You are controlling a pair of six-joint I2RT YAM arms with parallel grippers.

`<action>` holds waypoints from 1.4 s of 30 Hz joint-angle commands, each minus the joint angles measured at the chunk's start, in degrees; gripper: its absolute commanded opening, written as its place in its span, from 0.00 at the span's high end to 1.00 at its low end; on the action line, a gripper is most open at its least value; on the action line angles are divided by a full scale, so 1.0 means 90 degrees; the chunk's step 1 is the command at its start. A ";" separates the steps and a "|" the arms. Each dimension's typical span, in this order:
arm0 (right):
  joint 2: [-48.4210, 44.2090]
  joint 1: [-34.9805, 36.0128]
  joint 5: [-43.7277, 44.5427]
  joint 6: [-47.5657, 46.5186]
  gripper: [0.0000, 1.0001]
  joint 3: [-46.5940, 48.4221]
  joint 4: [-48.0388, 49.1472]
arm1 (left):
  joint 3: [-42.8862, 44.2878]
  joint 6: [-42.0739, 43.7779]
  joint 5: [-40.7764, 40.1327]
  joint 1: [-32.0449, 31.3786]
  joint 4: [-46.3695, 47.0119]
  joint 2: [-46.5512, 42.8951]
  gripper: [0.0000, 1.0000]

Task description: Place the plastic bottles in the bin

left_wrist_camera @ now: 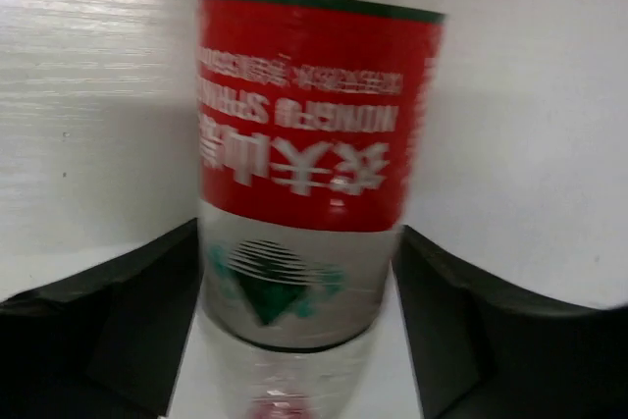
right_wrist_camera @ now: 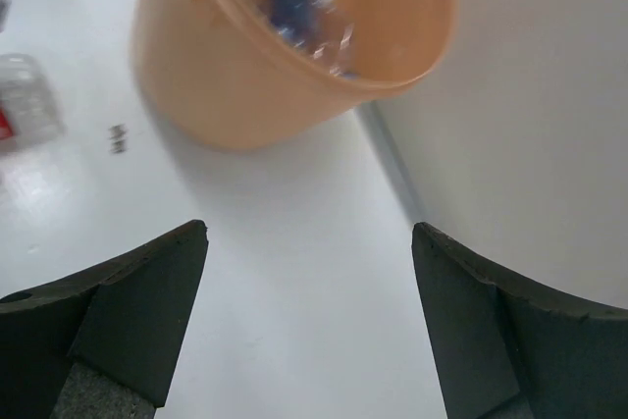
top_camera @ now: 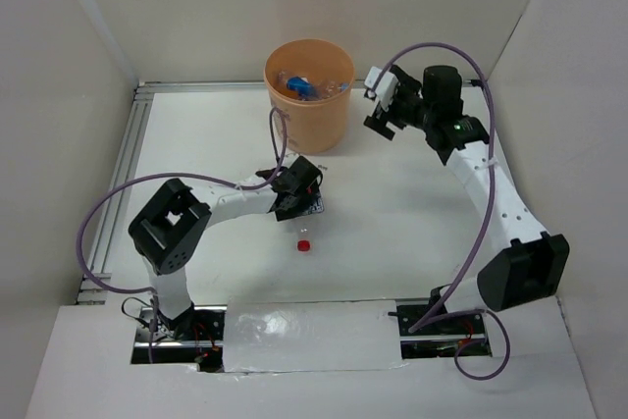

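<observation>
- The one bottle (left_wrist_camera: 304, 115) outside the bin lies on its side on the white table (top_camera: 392, 223), near the middle. It is clear, with a red label, and its red cap (top_camera: 304, 243) points towards the arm bases.
- The left gripper (top_camera: 299, 193) is low over this bottle, and its dark fingers (left_wrist_camera: 128, 321) stand on either side of the body. They sit right against the bottle's sides, but I cannot tell whether they press it or only flank it.
- The bin (top_camera: 309, 95), an orange bucket, stands upright at the back of the table, close to the rear wall and beyond the lying bottle.
- Several bottles (top_camera: 304, 83) lie inside it, clear plastic with some blue showing.
- The right gripper (top_camera: 383, 110) hangs just beside the bin's right side, outside the rim. Its fingers (right_wrist_camera: 137, 311) are spread wide with only bare table between them.
- A purple cable (top_camera: 280, 139) from the left arm loops up just beside the bin's near-left wall, between the bin and the left gripper.
- A metal rail (top_camera: 123, 174) runs along the table's left edge, and white walls (top_camera: 59, 95) close in the sides and back.
- A small dark mark (right_wrist_camera: 118, 137) lies on the table near the bin's base.
</observation>
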 commanded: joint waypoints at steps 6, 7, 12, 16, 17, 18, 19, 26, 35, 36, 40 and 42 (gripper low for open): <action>-0.0909 -0.0647 -0.1267 0.0920 0.17 -0.1918 -0.0080 | 0.0252 0.0478 -0.0633 -0.0409 -0.0600 -0.0548 0.66; -0.1113 -0.0715 -0.1394 0.0920 0.23 -0.2268 -0.0206 | 0.0252 0.0731 -0.0808 -0.0603 -0.0600 -0.0802 0.76; -0.1447 -0.0999 -0.2243 0.0920 0.82 -0.3344 -0.0559 | 0.0311 0.1893 -0.0751 -0.0820 0.0276 -0.2404 0.81; -0.1389 -0.0999 -0.2302 0.1243 0.45 -0.4068 -0.0559 | 0.1168 0.2851 -0.0818 -0.0606 0.1342 -0.2720 0.81; -0.1389 -0.0999 -0.2303 0.1320 0.36 -0.4185 -0.0559 | 0.1441 0.2949 -0.0819 -0.0518 0.1449 -0.2612 0.81; -0.1331 -0.1057 -0.2235 0.1321 0.33 -0.4186 -0.0559 | 0.1937 0.3124 -0.0896 -0.0440 0.1702 -0.2495 0.81; -0.1330 -0.1058 -0.2235 0.1321 0.30 -0.4273 -0.0559 | 0.2174 0.3223 -0.0955 -0.0371 0.1859 -0.2368 0.81; -0.1691 -0.1185 -0.2293 0.1321 0.25 -0.4391 -0.0490 | 0.4069 0.3897 -0.2106 0.0321 0.2933 -0.0679 0.74; -0.1993 -0.1302 -0.2293 0.1321 0.19 -0.4528 -0.0549 | 0.6373 0.3771 -0.2382 0.1035 0.2438 0.1420 0.55; -0.1994 -0.1370 -0.2293 0.1321 0.18 -0.4528 -0.0549 | 0.6501 0.3770 -0.2217 0.1094 0.2340 0.1673 0.47; -0.2053 -0.1439 -0.2293 0.1321 0.00 -0.4586 -0.0686 | 0.6658 0.3877 -0.1613 0.1241 0.2144 0.1726 0.00; -0.2053 -0.1497 -0.2371 0.1320 0.00 -0.4528 -0.0783 | 0.6055 0.3878 -0.1125 0.1241 0.2338 0.1404 0.00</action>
